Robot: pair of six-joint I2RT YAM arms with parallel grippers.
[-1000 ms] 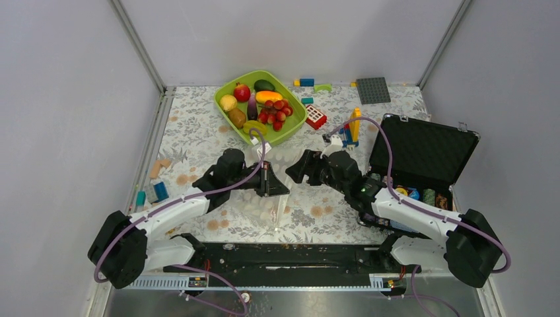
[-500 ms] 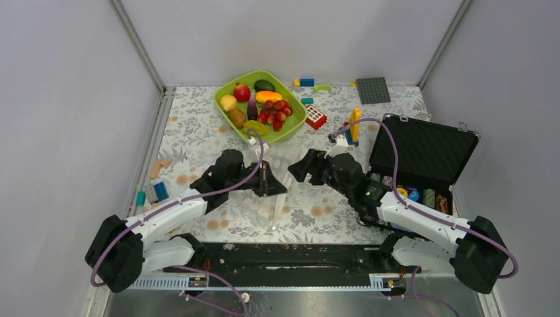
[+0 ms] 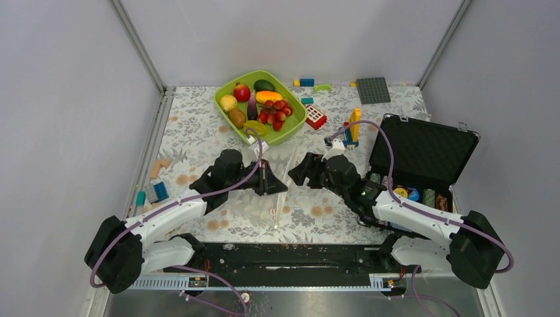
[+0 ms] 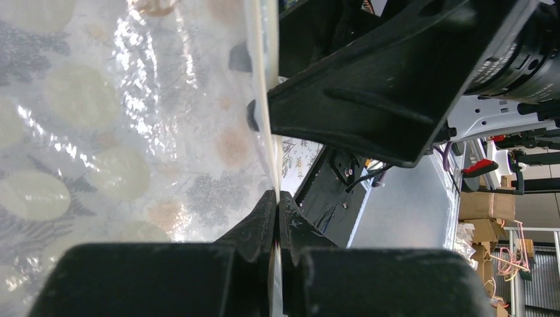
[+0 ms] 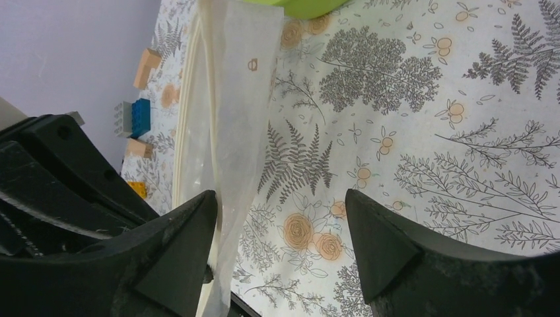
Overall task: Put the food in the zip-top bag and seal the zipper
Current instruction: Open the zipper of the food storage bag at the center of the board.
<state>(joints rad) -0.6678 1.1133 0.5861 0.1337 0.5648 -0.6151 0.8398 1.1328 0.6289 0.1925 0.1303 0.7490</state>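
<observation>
The clear zip-top bag point(image 3: 274, 201) with white dots hangs at the table's middle, its mouth edge pinched by my left gripper point(image 3: 280, 183), which is shut on it. In the left wrist view the bag film point(image 4: 132, 132) spreads left of the shut gripper point(image 4: 277, 198). My right gripper point(image 3: 298, 173) is open just right of the bag; in the right wrist view the bag's edge point(image 5: 231, 132) hangs by the left fingertip point(image 5: 191, 231) of the gripper point(image 5: 280, 228). The food point(image 3: 264, 105) lies in the lime-green tray point(image 3: 292, 129): apple, grapes, lemon, kiwi, eggplant.
An open black case point(image 3: 422, 155) stands at the right with small items inside. Building blocks lie near the tray point(image 3: 315, 117), at the back point(image 3: 305, 82), and at the left edge point(image 3: 155, 188). A grey baseplate point(image 3: 373, 90) lies at the back right.
My right gripper has barely moved and is closing a little. My left gripper keeps its hold on the bag, almost unmoved.
</observation>
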